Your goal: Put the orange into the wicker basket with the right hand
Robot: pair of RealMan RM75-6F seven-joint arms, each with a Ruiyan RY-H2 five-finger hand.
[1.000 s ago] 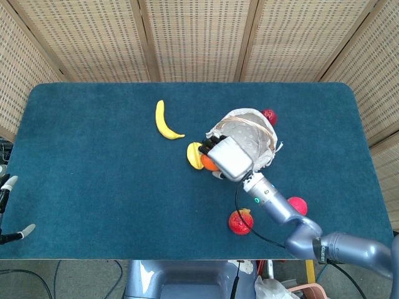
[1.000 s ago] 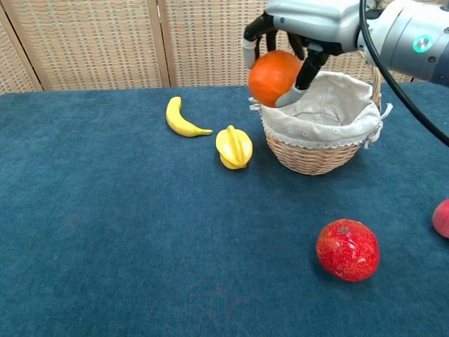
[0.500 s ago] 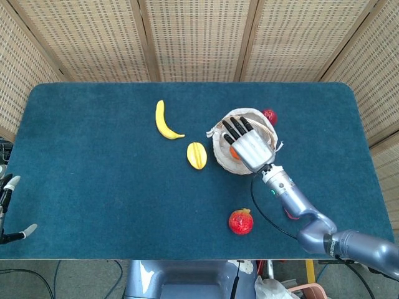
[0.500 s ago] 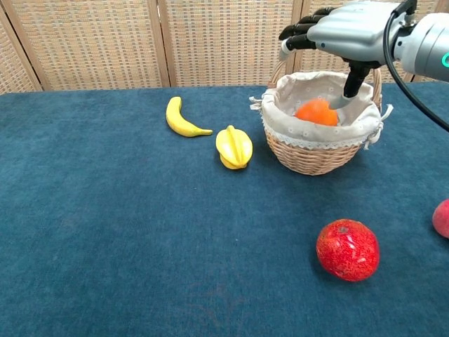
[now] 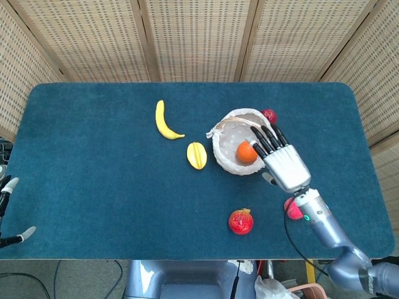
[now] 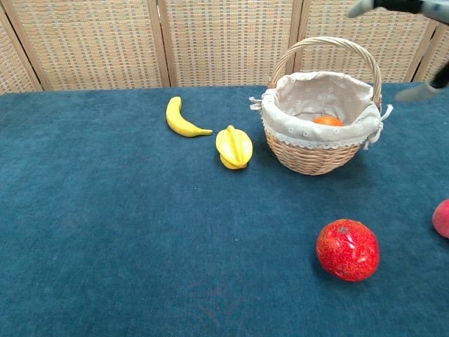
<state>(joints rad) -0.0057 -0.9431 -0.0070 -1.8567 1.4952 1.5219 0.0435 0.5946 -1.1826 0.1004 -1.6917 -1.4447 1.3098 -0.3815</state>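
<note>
The orange (image 5: 247, 152) lies inside the cloth-lined wicker basket (image 5: 225, 138); from the chest view only its top (image 6: 327, 121) shows above the basket's rim (image 6: 312, 144). My right hand (image 5: 280, 159) hovers open to the right of the basket with fingers spread and nothing in it. In the chest view only its fingertips (image 6: 421, 91) show at the upper right edge. My left hand (image 5: 6, 212) is barely visible at the far left edge of the head view, holding nothing.
A banana (image 5: 164, 121) and a yellow starfruit (image 5: 196, 155) lie left of the basket. A red pomegranate (image 5: 240, 222) sits near the front, another red fruit (image 5: 290, 208) under my right forearm, and a third red fruit (image 5: 269, 116) behind the basket.
My right hand carried the orange over the basket, let it go inside, then drew back to the right. The orange now rests low in the basket.
</note>
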